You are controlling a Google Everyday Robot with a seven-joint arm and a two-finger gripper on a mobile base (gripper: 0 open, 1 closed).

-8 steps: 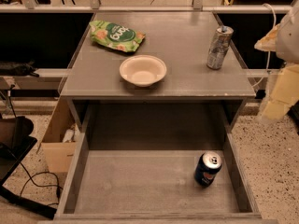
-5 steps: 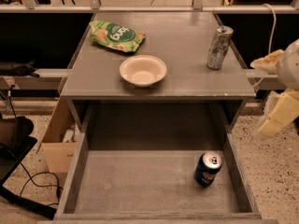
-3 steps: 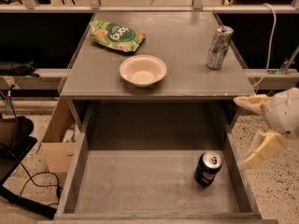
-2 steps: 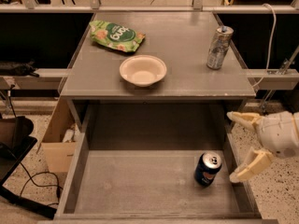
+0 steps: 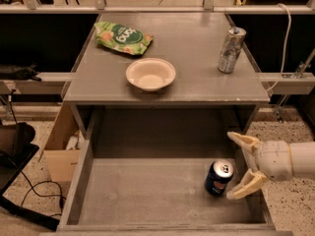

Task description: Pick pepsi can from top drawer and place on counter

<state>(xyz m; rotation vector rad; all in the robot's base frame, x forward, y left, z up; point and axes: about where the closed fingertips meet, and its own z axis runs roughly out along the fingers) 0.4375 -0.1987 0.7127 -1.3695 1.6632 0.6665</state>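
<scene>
The pepsi can (image 5: pixel 218 178) stands upright on the floor of the open top drawer (image 5: pixel 147 195), near its right wall. My gripper (image 5: pixel 242 165) comes in from the right, open, with one cream finger above and behind the can and the other (image 5: pixel 247 186) low at the can's right side. The fingers do not touch the can. The counter (image 5: pixel 192 48) lies above and behind the drawer.
On the counter are a white bowl (image 5: pixel 150 74), a green snack bag (image 5: pixel 123 37) at the back left and a tall slim silver can (image 5: pixel 231 50) at the right. A cardboard box (image 5: pixel 62 151) and cables lie on the floor at the left.
My gripper has come down from beside the counter's right edge into the drawer, ending open next to the pepsi can. The can has not moved.
</scene>
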